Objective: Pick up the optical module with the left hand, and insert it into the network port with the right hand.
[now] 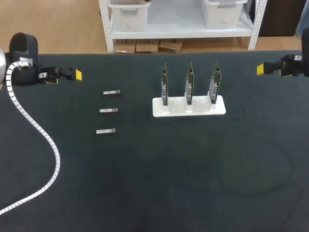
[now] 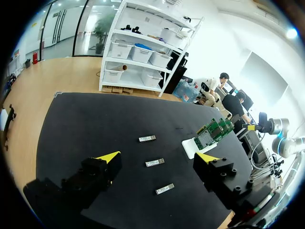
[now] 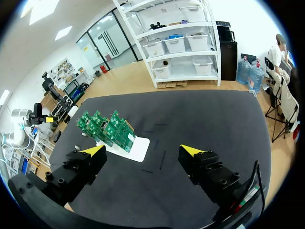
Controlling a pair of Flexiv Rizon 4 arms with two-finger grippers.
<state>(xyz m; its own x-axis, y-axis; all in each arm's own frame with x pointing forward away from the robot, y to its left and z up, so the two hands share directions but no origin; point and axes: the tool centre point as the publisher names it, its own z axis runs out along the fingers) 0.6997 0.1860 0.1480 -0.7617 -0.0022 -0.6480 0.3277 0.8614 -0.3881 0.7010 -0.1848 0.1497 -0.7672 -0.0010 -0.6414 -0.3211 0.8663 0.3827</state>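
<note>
Three small silver optical modules lie in a column on the black table: the far one (image 1: 111, 93), the middle one (image 1: 108, 110) and the near one (image 1: 105, 131). In the left wrist view they lie ahead of my open left gripper (image 2: 157, 156), the middle module (image 2: 154, 162) between its yellow tips. My left gripper (image 1: 72, 74) hangs at the far left edge, well apart from them. A white stand (image 1: 189, 107) holds three upright green network cards (image 1: 189, 82). My right gripper (image 1: 263, 68) is open at the far right edge; its wrist view shows the cards (image 3: 107, 129) ahead of my right gripper (image 3: 143, 150).
A white corrugated cable (image 1: 36, 130) curls over the table's left side from my left arm. The black mat (image 1: 193, 169) spreads wide in front of the stand.
</note>
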